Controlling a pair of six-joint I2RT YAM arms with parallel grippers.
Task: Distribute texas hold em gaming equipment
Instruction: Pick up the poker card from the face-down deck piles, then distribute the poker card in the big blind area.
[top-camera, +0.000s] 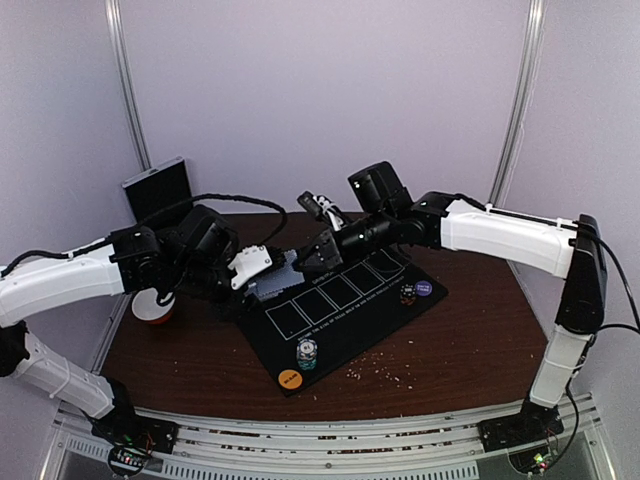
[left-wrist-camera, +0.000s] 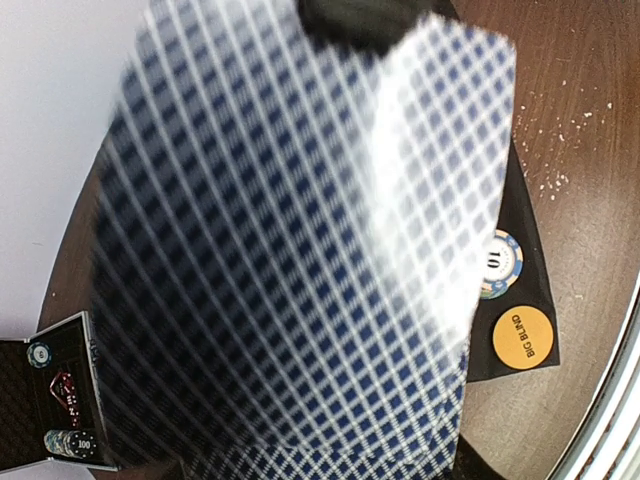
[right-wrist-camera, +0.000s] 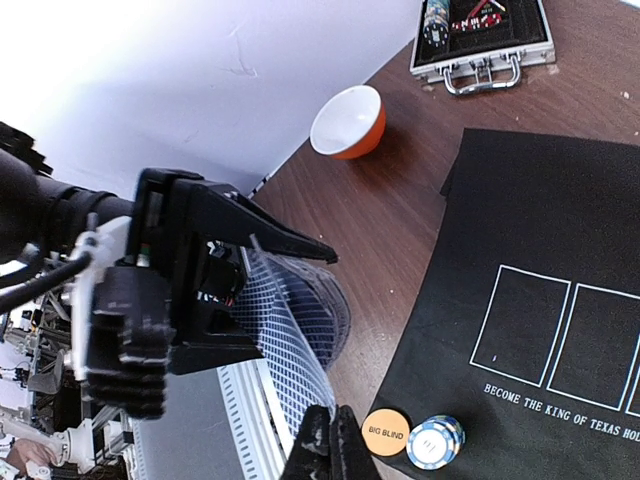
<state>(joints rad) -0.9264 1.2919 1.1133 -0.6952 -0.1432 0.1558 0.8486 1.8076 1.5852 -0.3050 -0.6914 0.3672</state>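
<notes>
Though near cards (right-wrist-camera: 290, 320), bowl (right-wrist-camera: 348, 122) off mat (right-wrist-camera: 520, 200)

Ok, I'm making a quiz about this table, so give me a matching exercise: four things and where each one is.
1 orange disc
2 bowl
3 metal case
4 cards

a by the back wall
b in the left gripper
c on the mat's near corner
d on the table, off the mat

Pairs: 1c, 2d, 3a, 4b
</notes>
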